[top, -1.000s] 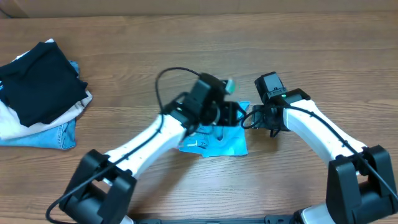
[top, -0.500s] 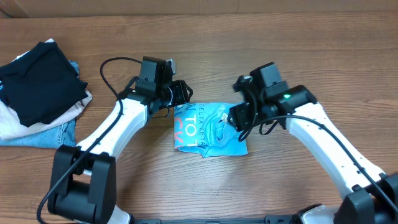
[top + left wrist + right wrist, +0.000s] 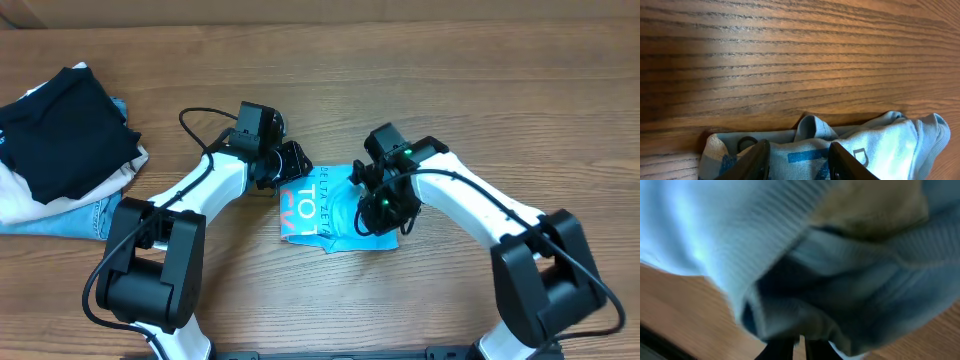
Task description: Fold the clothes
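The clothes, a light blue T-shirt (image 3: 325, 205) with white and pink lettering up, lies folded small on the wooden table. My left gripper (image 3: 292, 165) is at its upper left edge. In the left wrist view its fingers (image 3: 757, 160) stand apart, resting over the T-shirt (image 3: 880, 145) without pinching it: the left gripper (image 3: 799, 160) is open. My right gripper (image 3: 383, 205) is down on the shirt's right part. Bunched blue cloth (image 3: 790, 240) fills the blurred right wrist view, and the right gripper (image 3: 799, 352) has its fingers almost together at a cloth edge.
A pile lies at the table's far left: a black folded garment (image 3: 65, 130) on top, denim jeans (image 3: 85, 215) and a white cloth (image 3: 15, 195) under it. Bare wood (image 3: 330, 80) stretches behind the arms.
My left gripper swung left from over the shirt's middle to its upper left edge. The right gripper moved onto the shirt's right part and closed.
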`<state>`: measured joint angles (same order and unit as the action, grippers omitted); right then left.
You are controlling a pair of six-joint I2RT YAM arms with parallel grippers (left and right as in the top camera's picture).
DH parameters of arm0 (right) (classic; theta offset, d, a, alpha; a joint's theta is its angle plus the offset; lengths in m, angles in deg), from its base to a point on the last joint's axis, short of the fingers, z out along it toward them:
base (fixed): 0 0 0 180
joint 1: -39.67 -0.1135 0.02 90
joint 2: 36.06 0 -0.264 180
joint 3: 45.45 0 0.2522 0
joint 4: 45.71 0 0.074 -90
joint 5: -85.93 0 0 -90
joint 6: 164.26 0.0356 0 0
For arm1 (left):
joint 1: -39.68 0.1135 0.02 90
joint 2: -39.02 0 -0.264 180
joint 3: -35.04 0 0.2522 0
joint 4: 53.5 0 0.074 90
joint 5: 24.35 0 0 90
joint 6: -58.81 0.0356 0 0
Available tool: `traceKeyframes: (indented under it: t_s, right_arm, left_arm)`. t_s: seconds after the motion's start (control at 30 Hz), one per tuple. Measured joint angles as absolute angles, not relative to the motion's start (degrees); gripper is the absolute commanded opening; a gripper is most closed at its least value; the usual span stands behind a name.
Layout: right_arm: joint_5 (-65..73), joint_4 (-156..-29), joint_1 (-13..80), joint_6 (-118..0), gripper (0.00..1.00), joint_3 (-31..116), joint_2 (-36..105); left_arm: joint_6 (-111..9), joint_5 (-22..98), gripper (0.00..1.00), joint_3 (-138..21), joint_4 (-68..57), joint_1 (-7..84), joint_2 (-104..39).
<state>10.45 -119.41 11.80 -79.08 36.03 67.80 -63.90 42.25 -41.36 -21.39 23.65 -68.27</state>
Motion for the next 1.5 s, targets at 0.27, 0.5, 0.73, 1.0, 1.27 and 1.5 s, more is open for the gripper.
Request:
traceKeyframes:
  t_s: [0.27, 0.5, 0.73, 1.0, 1.27, 1.5]
  right_arm:
    - [-2.22, -120.97, 12.74, -70.60, 0.15, 33.54, 68.13]
    - [-5.98, -120.81, 13.81, -67.78, 0.17, 32.93, 68.13]
    - [-1.70, -121.12, 13.81, -66.97, 0.32, 33.04, 66.79]
    - [6.32, -121.07, 13.78, -70.80, 0.41, 34.37, 56.94]
    - [10.36, -119.50, 12.74, -73.92, 0.45, 33.85, 56.69]
    - [10.93, -110.93, 8.98, -74.54, 0.39, 28.47, 56.91]
  left_arm:
    - [-66.37, 41.61, 0.41, -41.36, -18.18, 23.65, -68.27]
    - [-68.77, 41.29, 0.41, -41.38, -15.47, 23.65, -68.27]
    - [-68.97, 41.22, 0.41, -41.38, -15.47, 23.65, -68.27]
    - [-68.99, 41.20, 0.41, -41.38, -15.45, 23.65, -68.27]
    - [-68.99, 41.18, 0.42, -41.38, -15.47, 23.65, -68.27]
    - [-70.00, 41.00, 0.42, -41.38, -15.47, 23.65, -68.27]
